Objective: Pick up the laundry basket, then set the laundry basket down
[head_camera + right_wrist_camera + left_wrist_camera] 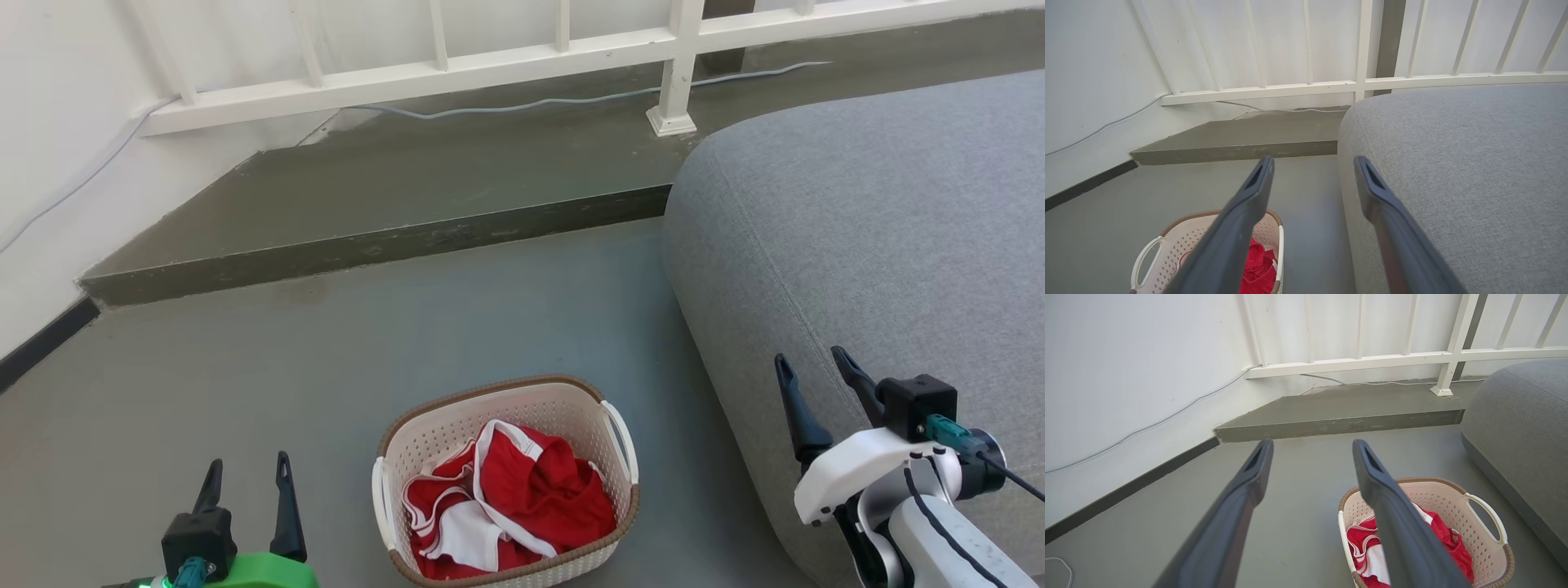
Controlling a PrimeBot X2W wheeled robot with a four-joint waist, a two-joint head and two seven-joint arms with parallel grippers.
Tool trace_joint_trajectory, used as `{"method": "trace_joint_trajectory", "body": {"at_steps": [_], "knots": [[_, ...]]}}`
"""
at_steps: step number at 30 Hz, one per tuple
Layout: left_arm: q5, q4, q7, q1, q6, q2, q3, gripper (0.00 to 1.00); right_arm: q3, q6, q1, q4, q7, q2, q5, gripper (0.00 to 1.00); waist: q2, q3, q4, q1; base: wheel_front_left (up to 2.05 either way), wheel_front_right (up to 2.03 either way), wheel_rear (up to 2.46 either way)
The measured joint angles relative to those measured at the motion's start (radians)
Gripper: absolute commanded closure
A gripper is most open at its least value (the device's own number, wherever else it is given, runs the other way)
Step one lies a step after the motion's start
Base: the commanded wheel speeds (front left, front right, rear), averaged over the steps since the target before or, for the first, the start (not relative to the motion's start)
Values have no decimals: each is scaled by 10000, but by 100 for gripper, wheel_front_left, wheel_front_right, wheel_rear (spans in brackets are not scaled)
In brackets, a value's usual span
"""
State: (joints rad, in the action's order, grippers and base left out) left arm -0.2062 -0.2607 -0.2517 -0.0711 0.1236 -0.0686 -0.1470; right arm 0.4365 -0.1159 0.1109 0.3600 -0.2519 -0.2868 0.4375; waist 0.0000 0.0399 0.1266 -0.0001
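The laundry basket [563,408], cream perforated plastic with a brown woven-look rim and white side handles, stands on the grey floor between my arms, red and white cloth heaped inside it. It also sits low right in the left wrist view [1453,498] and low left in the right wrist view [1180,241]. My left gripper [248,474] hovers open to the basket's left, nothing between its fingers. My right gripper [814,366] is open to the basket's right, over the grey sofa's edge, also holding nothing.
A large grey upholstered sofa [882,229] fills the right side, close to the basket. Beyond lies a raised dark concrete step [392,245] with a white railing [490,65] and a thin cable. A white wall with dark skirting [41,343] borders the left.
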Motion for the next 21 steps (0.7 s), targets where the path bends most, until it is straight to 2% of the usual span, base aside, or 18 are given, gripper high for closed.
{"method": "trace_joint_trajectory", "body": {"at_steps": [21], "knots": [[42, 433, 54, -373, 0, 148, -121, 0, -171, -2, -213, -309, 0, 38, -180, 0, 0, 13, 2, 0, 0, 0, 0]]}}
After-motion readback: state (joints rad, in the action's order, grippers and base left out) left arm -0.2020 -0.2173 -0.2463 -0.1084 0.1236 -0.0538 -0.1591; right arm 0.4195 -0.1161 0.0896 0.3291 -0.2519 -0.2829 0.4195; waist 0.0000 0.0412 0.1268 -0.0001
